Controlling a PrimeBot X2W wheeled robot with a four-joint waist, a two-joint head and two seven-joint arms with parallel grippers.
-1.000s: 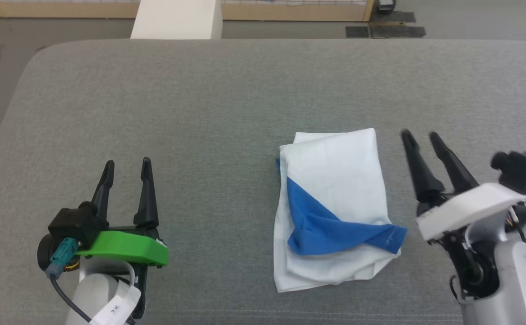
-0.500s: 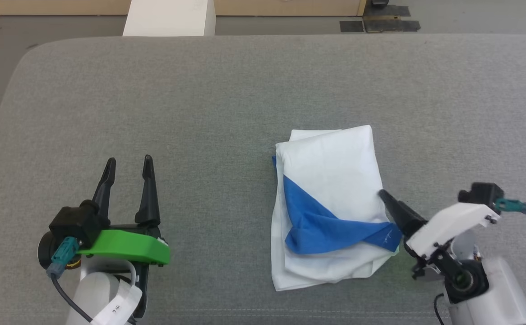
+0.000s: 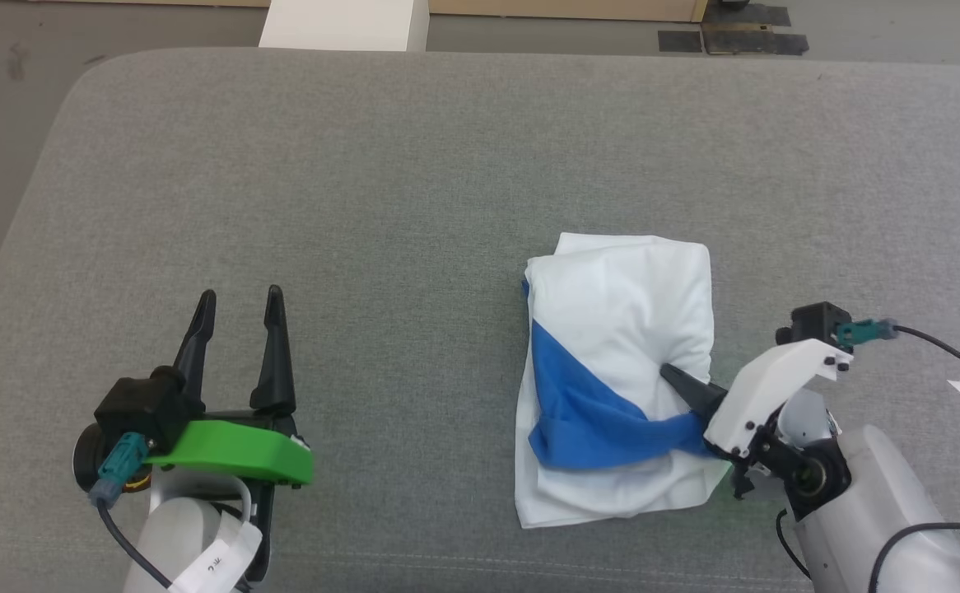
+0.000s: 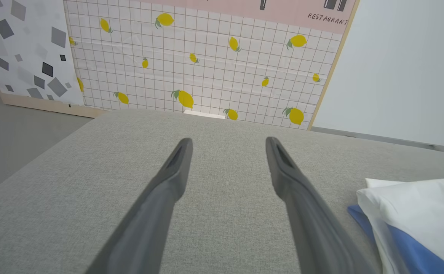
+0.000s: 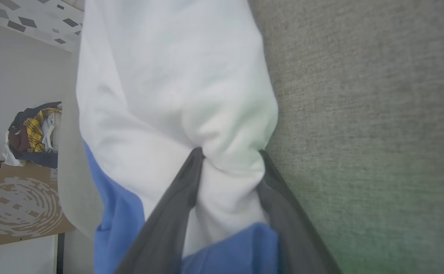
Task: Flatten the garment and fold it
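Right wrist view: right pincer [image 5: 229,153] is pinched on a bunched white fold at the T-shirt [image 5: 161,87] edge; grip prob. not fully tight yet. T-shirt lies loosely folded on the grey upholstered pad [image 3: 365,165], right of centre. It looks light & limp and will sag if lifted, so take it by edges/corners. Left pincer [image 3: 240,295] fingers apart, idle. Vs 1 s ago: right pincer stood clear beside it, now swung in.

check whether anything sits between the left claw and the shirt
Nothing visible does: just a bare stretch of grey cushion separates the left claw from the garment, which lies to its right.
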